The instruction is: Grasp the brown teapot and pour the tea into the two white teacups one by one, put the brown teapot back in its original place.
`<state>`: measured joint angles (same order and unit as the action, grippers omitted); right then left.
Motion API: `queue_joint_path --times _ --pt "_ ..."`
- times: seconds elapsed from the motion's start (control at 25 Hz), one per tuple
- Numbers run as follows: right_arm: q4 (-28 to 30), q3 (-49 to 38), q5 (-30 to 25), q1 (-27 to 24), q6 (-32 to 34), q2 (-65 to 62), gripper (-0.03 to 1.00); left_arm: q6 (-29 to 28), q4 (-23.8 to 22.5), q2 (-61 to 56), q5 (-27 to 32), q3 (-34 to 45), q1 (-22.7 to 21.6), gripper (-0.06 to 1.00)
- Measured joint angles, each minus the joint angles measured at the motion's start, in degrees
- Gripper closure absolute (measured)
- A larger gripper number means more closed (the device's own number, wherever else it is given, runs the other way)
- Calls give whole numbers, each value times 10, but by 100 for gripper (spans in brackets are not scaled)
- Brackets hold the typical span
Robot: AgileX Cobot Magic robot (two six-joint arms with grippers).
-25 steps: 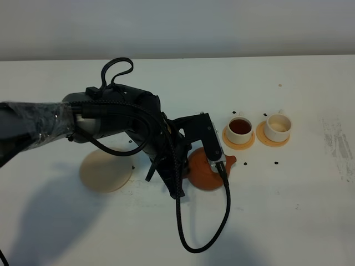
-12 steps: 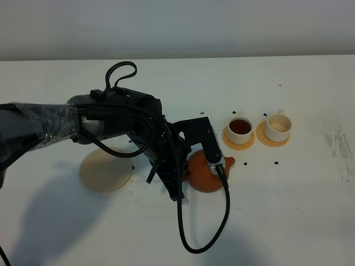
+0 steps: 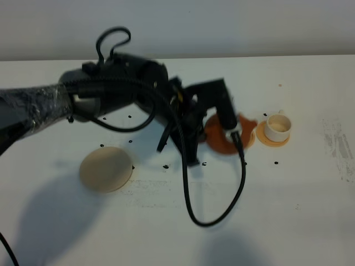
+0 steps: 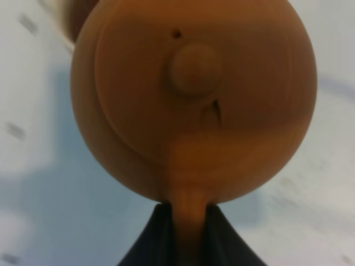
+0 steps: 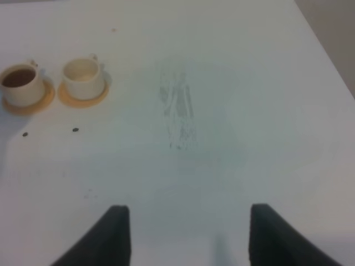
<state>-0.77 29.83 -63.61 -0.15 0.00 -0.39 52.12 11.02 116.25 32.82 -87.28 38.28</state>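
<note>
Above the white table [image 3: 288, 221], the brown teapot [image 3: 223, 138] hangs in the left gripper [image 4: 188, 235]. Its two dark fingers [image 4: 152, 249] are clenched on either side of the loop handle [image 4: 187, 213]. The left wrist view looks down on the round lid and its knob [image 4: 195, 69]. The pot is motion-blurred, so I cannot tell how it is tilted.

From the high camera, the teapot covers the tea-filled cup [image 5: 21, 87]. The right wrist view shows that cup in the open, with dark tea [image 5: 16, 77] inside, standing on an orange-tan saucer [image 5: 34, 104]. Whether the pot is straight over it cannot be told.

At 3 o'clock from the teapot in the high view, just beside it, the empty cup [image 3: 277, 127] stands on its own saucer [image 3: 272, 142]. The pale beige coaster [image 3: 105, 169] lies well apart at 8 o'clock. A black cable [image 3: 219, 219] loops down from the arm toward 6 o'clock, and small dark specks [image 3: 166, 166] dot the surface nearby.

The right gripper [image 5: 191, 238] shows only in its own wrist view. Its jaws are spread wide over the table, grasping nothing.
</note>
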Motion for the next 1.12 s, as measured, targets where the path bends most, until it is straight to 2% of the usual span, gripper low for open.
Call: queue_joint_path --times 0.2,0.56,0.84,1.12 --pt "0 0 0 0 0 0 51 6 -34 8 9 -79 0 86" --pt "0 0 0 0 0 0 51 24 -116 89 24 -221 0 86" --pt "0 0 0 0 0 0 51 106 -126 112 16 -229 0 86" --pt "0 0 0 0 0 0 51 130 -129 133 -17 -229 0 86"
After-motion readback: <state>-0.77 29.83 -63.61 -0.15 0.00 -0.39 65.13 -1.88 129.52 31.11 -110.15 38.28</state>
